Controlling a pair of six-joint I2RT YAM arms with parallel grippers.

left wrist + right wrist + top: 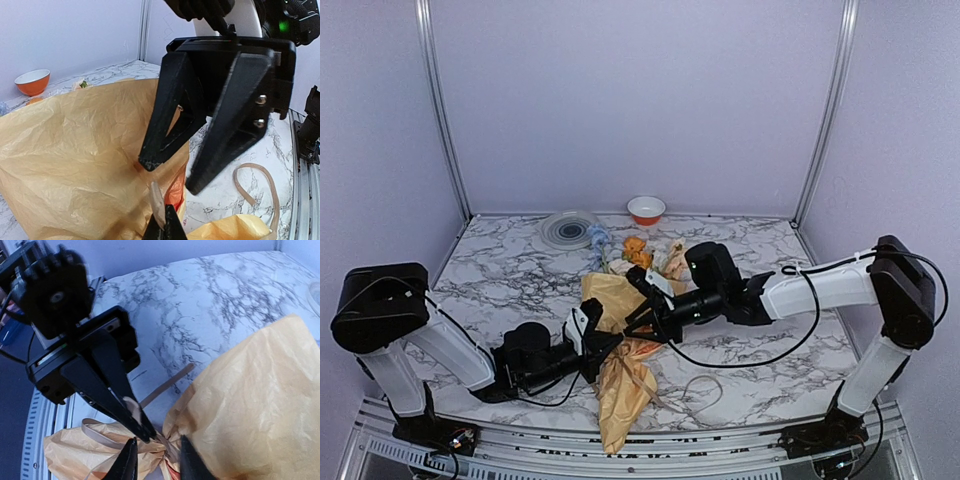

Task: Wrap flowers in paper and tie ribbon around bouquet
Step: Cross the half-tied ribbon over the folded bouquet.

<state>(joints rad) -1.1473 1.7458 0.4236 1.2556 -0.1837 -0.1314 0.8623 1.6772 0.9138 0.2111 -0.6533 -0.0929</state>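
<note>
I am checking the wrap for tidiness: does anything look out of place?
Yes. The narrow paper tail of the bouquet appears to hang past the near edge of the table, and much of the ribbon lies slack on the marble.

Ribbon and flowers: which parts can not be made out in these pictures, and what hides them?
Right wrist view: the left end effector, shut on the ribbon, covers the bouquet neck; any knot is hidden.
Top view: the right end effector lies over that neck too.
Left wrist view: the paper hides most flowers; the ribbon loop is cut off near the bottom edge.
</note>
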